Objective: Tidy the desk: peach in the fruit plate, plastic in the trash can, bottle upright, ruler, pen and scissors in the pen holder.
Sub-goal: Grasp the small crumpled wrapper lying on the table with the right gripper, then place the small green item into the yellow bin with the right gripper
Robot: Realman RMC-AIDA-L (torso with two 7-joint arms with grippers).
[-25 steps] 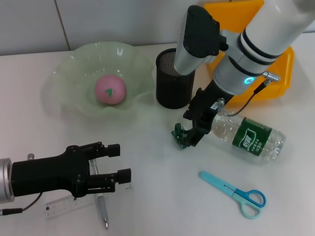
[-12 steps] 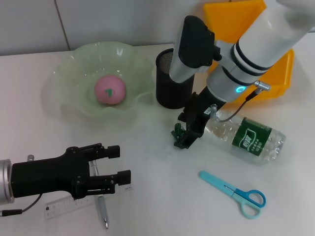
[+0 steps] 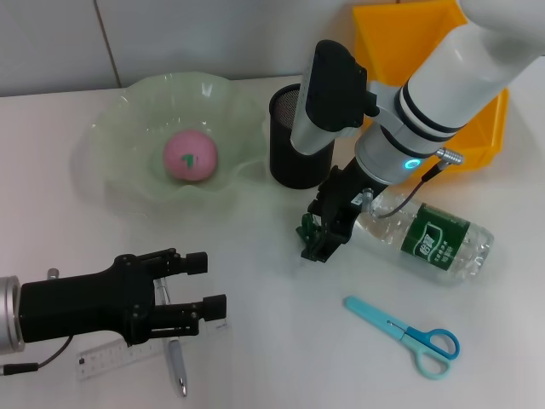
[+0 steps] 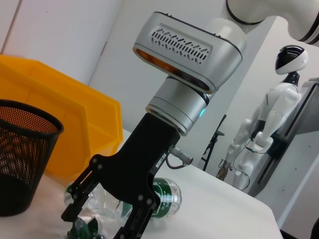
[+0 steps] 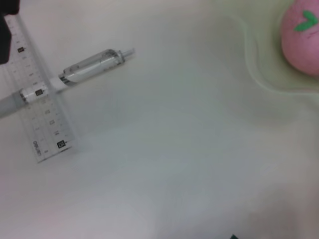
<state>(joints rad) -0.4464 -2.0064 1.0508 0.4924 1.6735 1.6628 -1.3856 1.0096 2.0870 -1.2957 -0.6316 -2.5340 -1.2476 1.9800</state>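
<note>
Right gripper (image 3: 324, 228) low at the cap end of the water bottle (image 3: 430, 239), which lies flat on the tabletop (image 3: 281, 341). Jaws apart around a small green thing (image 3: 308, 230), hard to make out. Left gripper (image 3: 204, 285) jaws open above pen (image 3: 176, 365) and ruler (image 3: 106, 358), both partly hidden. Peach (image 3: 191, 157) in the fruit plate (image 3: 119, 128).

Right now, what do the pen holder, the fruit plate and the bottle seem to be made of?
The pen holder looks like black metal mesh: its wall shows a fine grid in the left wrist view. The fruit plate seems pale green translucent glass or plastic, wavy-rimmed and glossy. The bottle, lying beside the right gripper, appears to be thin clear plastic, ribbed, with a green label.
</note>
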